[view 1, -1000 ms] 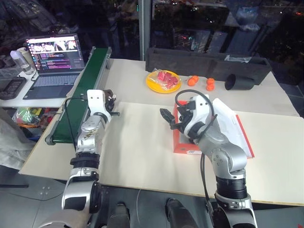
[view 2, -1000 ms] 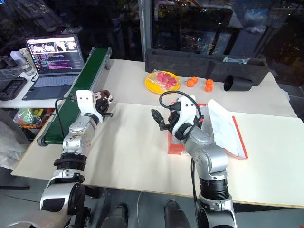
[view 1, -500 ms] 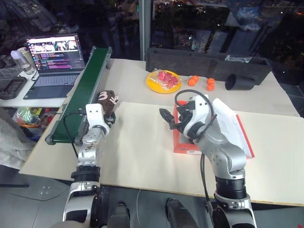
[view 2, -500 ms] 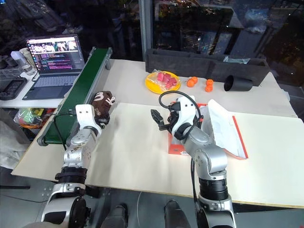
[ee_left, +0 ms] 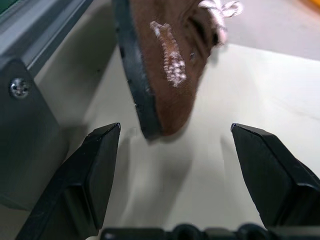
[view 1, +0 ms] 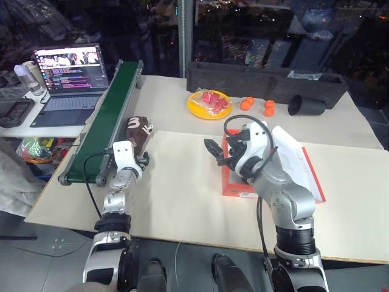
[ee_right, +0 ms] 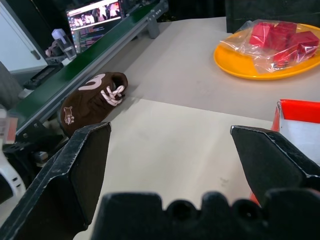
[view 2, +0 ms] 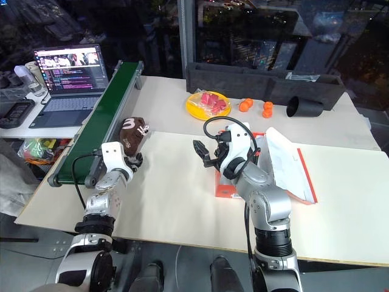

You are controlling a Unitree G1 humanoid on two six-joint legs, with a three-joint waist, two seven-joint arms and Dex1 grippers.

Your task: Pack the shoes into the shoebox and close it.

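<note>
Shoe (view 1: 138, 131) now on table, released from lowered left jaws.

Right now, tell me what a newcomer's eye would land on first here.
The red-orange shoebox lies open near the table's middle, partly behind the right gripper, which hangs open. A brown boot lies beside the green conveyor, just ahead of the open left gripper. Farther back, a yellow plate holds red pieces.
</note>
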